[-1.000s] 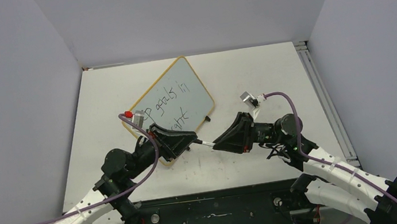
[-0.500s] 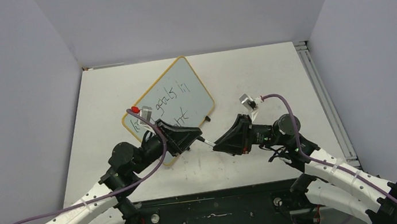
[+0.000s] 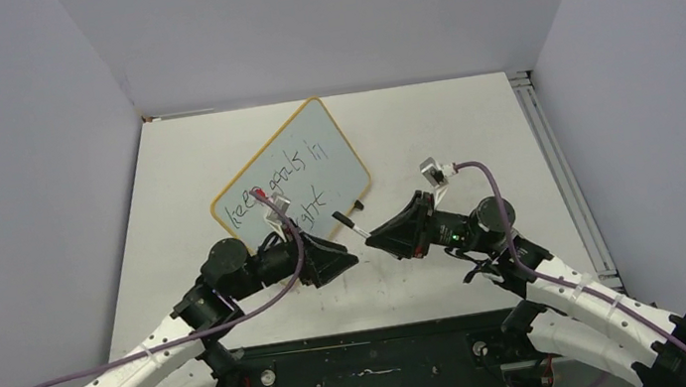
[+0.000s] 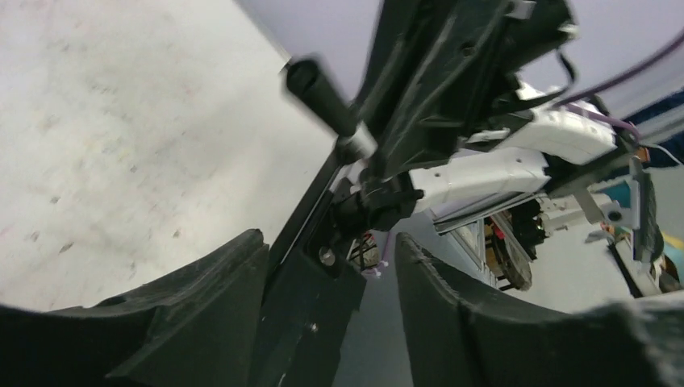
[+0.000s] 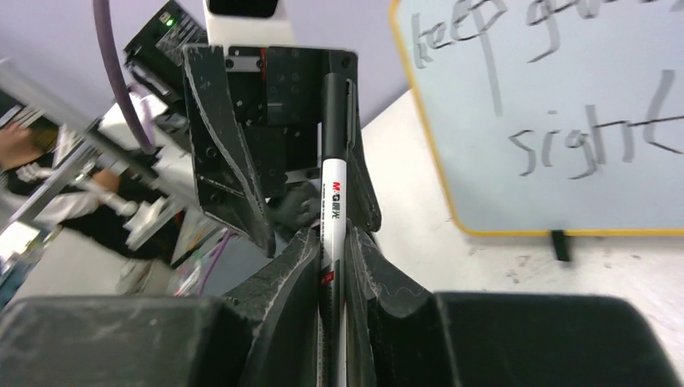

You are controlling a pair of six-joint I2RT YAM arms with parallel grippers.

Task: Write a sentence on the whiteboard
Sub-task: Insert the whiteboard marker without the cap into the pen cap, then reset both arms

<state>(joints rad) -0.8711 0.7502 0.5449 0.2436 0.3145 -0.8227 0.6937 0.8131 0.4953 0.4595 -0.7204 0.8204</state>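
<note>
The whiteboard (image 3: 300,164) lies tilted on the table's left middle, yellow-rimmed, with the sentence (image 3: 278,187) "keep goals in sight" in black on it. In the right wrist view the whiteboard (image 5: 565,185) and the sentence (image 5: 581,137) fill the upper right. My right gripper (image 3: 371,235) is shut on a white marker (image 3: 351,224), whose black end points left, off the board's near corner. The marker (image 5: 334,185) stands clamped between the right gripper (image 5: 334,242) fingers. My left gripper (image 3: 356,256) is open just below the marker's black end (image 4: 321,90), touching nothing; the left gripper (image 4: 327,258) faces the right one.
A metal rail (image 3: 554,156) runs along the table's right edge. Grey walls close in the left, back and right sides. A small black foot (image 5: 558,244) sticks out under the board's near rim. The two grippers are tip to tip near the table's middle front.
My left gripper has opened, let go of the marker's black end and moved lower, uncovering the word "keep". The right gripper still holds the marker, now slightly lowered.
</note>
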